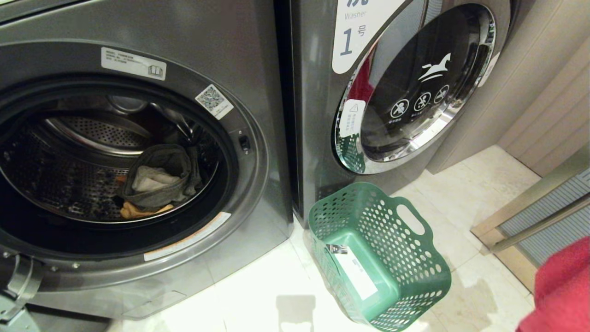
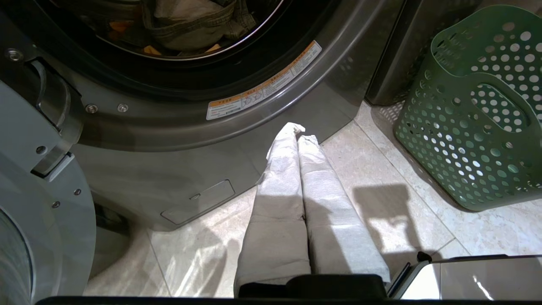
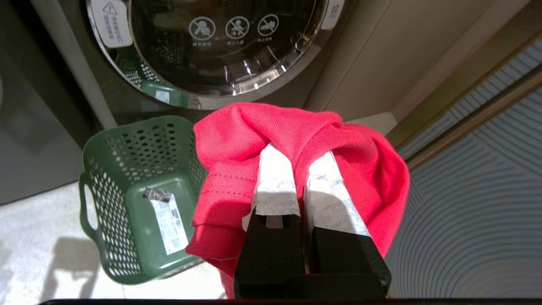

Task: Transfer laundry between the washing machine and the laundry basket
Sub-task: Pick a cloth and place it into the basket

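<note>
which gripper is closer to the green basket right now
Right. The right gripper, shut on the red garment, hangs just beside the basket; the left gripper is farther off, by the open washer.

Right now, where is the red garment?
The red garment is pinched in the right end effector, hanging above the floor just right of the green laundry basket. In the head view it shows at the lower right corner.

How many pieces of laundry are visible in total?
3: red garment held by the right gripper beside the green basket; grey garment and yellow-orange piece inside the open drum. More may be hidden.
</note>
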You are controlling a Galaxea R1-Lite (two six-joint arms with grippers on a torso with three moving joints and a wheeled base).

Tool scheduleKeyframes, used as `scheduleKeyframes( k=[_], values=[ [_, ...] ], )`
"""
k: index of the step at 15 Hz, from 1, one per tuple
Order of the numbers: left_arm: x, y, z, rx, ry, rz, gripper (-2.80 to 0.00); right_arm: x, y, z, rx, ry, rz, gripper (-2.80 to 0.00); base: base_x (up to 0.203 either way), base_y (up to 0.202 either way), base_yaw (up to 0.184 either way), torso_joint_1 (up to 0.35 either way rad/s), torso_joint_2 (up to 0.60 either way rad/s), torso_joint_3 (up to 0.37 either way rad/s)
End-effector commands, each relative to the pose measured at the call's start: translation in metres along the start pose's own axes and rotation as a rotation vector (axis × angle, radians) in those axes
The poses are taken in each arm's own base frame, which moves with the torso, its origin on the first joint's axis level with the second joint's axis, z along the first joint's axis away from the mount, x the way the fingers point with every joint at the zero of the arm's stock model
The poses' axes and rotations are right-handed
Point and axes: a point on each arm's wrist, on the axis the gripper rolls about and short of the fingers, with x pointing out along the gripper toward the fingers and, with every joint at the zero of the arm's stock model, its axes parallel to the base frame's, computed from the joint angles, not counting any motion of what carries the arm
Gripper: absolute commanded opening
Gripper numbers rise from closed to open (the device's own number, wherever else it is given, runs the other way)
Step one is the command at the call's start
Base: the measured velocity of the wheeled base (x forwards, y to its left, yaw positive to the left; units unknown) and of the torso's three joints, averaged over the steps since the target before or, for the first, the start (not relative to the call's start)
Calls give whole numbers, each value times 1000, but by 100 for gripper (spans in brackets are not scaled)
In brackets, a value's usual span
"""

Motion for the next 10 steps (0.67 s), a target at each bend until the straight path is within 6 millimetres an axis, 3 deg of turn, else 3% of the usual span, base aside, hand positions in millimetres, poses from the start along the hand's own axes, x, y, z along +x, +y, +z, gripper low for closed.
scheduleKeyframes(
  k=[1, 6, 10],
  values=[
    [0, 0, 0, 0, 0, 0, -280, 19, 1, 10, -7, 31, 8, -280, 0, 0, 0, 0, 0, 0],
    [0, 0, 0, 0, -1, 0, -280, 54, 1, 34, 1, -13, 13, -280, 0, 0, 0, 0, 0, 0],
    [0, 0, 0, 1, -2, 0, -280, 93, 8, 41, 4, -47, 95, -280, 0, 0, 0, 0, 0, 0]
  ],
)
